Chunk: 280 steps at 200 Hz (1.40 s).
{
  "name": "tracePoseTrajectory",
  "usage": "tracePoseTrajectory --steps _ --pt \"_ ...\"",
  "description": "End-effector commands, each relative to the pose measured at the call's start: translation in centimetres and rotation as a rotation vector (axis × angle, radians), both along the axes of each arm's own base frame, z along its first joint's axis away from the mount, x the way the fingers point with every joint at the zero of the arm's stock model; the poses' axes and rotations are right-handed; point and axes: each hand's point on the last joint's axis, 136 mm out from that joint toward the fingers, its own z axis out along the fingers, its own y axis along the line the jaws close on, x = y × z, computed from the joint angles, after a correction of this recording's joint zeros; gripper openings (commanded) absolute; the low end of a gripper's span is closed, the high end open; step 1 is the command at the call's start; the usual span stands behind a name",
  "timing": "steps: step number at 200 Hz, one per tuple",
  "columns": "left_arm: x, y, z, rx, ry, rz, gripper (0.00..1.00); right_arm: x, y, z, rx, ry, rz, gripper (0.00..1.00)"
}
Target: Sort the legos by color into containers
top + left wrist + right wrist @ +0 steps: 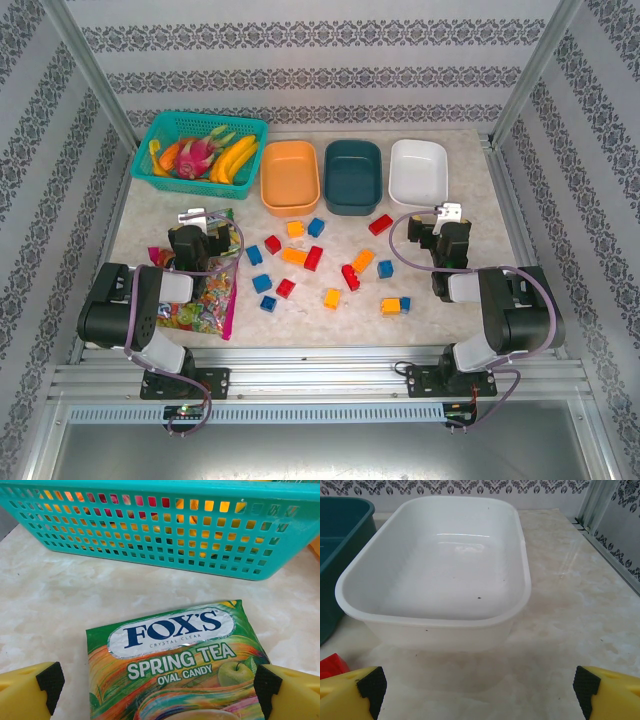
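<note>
**Lying loose on the table, every brick still unsorted**

The legos [313, 258], in red, blue and orange-yellow, are scattered over the middle of the table [300, 320], between the two arms and just in front of the bowls. Most lie singly. A few touch a neighbour, such as an orange and a blue one side by side near the front edge.

Behind them, three containers stand in a row along the far side: the orange bowl [289, 178] on the left, the dark teal bowl [352, 176] in the middle and the white bowl [417, 171] on the right. None of the bricks is in a bowl yet.

The right gripper [480, 687] sits low just in front of the white bowl. Its yellow fingers [610, 690] are spread wide and grasp nothing. One red brick [332, 666] shows at the lower left of the right wrist view, beside the left finger.

The left gripper [160, 685] is spread just as wide and is also empty. It hovers over the top end of a candy bag [205, 290] that lies flat on the table left of the bricks. Beyond the bag, in the far left corner, stands a teal lattice basket [200, 148] holding fruit [215, 155].
</note>
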Motion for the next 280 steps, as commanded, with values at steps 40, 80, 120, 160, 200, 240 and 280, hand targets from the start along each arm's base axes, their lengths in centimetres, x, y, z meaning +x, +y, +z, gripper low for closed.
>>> tracePoseTrajectory --steps 40,80,120,160,200,240,280 --pt "0.5 0.5 1.0 0.003 -0.040 0.008 1.00 0.6 0.4 1.2 0.001 -0.036 0.021 0.98" --pt "0.6 0.5 1.1 0.003 -0.043 0.008 1.00 0.6 0.4 1.1 0.001 -0.035 0.022 0.98" --pt "-0.9 1.2 5.9 0.054 -0.074 0.095 1.00 -0.7 -0.8 4.6 -0.036 -0.077 -0.084 0.98" --pt "-3.2 1.3 14.1 0.060 -0.204 0.144 1.00 -2.4 0.1 16.1 -0.063 -0.233 -0.139 0.98" --pt "-5.3 0.7 20.3 -0.211 -0.150 0.256 1.00 -5.3 0.4 19.0 0.453 0.132 -0.357 0.98" --pt "-5.2 -5.3 19.9 -0.569 0.053 0.072 1.00 -7.0 5.9 14.5 0.459 0.419 -0.190 0.96" --pt "-6.5 -14.2 17.0 -0.702 0.267 -0.228 1.00 -10.0 11.5 9.6 0.339 0.701 0.017 0.86"
